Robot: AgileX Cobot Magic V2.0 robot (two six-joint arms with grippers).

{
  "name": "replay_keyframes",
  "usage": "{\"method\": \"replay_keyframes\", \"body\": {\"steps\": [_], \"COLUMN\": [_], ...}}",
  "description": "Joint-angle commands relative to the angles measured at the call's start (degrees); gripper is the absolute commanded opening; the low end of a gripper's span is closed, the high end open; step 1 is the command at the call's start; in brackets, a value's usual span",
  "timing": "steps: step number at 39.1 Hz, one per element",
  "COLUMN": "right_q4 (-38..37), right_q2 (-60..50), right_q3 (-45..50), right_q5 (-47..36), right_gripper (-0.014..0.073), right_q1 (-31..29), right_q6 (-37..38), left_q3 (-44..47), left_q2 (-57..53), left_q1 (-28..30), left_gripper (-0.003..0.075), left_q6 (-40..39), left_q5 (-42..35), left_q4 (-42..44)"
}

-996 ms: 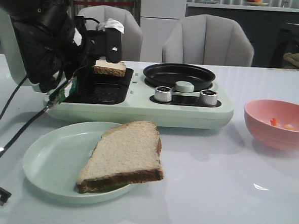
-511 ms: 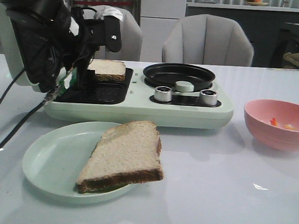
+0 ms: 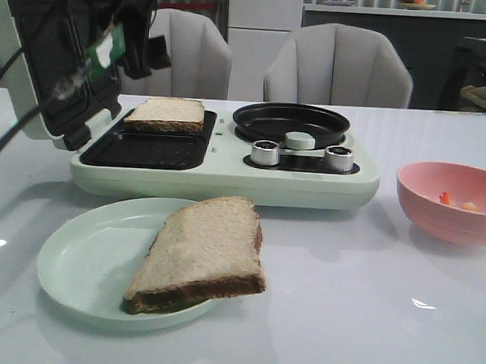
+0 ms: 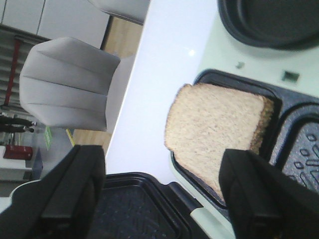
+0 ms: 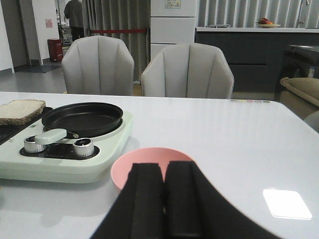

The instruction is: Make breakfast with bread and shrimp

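In your front view the breakfast maker (image 3: 227,169) sits toward the far left of the table (image 3: 366,321), its lid (image 3: 36,62) tilted open on the left. One slice of bread (image 3: 166,114) lies on the rear part of the grill plate (image 3: 146,150); the other slice of bread (image 3: 201,252) rests on the pale green plate (image 3: 81,263) near the front edge, overhanging its right rim. The pink bowl (image 3: 452,201) stands near the right edge with the shrimp (image 3: 456,201) inside. Bare tabletop lies between plate and bowl. The left arm is a dark blur at the top left, clear above the grill.

Your left wrist view looks down on the grilled slice (image 4: 217,129) from above: the left gripper (image 4: 164,189) is spread wide with nothing between its fingers (image 4: 75,189), hovering apart from the bread. The table's far edge and a chair (image 4: 70,89) show beyond.

Your right wrist view shows the right gripper (image 5: 165,204) with its fingers (image 5: 144,199) partly closed, just in front of the bowl (image 5: 129,167). The round pan (image 5: 82,117) and knobs (image 5: 83,144) lie beyond; the table to the right is bare. You can read no writing in any view
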Motion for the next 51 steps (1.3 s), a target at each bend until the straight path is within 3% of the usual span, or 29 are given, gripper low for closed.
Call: {"method": "replay_keyframes", "body": {"steps": [1,9,15,31,40,51], "right_q4": [-0.5,-0.5,-0.5,-0.5,-0.5,-0.5], "right_q2": [-1.2,-1.2,-1.2,-1.2,-1.2,-1.2], "right_q3": [-1.2,-1.2,-1.2,-1.2,-1.2,-1.2], "right_q5": [-4.9,-4.9,-4.9,-4.9,-4.9,-4.9], "right_gripper": [0.0137,0.0137,0.0137,0.0137,0.0137,0.0137], "right_q1": [-0.2,-0.2,-0.2,-0.2,-0.2,-0.2], "right_q6": [-0.2,-0.2,-0.2,-0.2,-0.2,-0.2], "left_q3": [-1.0,-1.0,-1.0,0.4,11.4,26.9], "left_q2": [-7.1,-15.3,-21.0,-37.5,-51.1,-71.4], "left_q1": [-0.7,-1.3,-2.1,-4.4,-4.4,-4.4], "left_gripper": [0.0503,0.0438,0.0403,0.0385,0.0385,0.0385], "left_q6": [-1.0,-1.0,-1.2,-1.3,-1.3,-1.3], "left_q5": [5.0,13.9,17.4,28.5,25.4,19.0], "left_q4": [-7.9,-19.9,-23.9,-39.5,-41.2,-50.0]}}
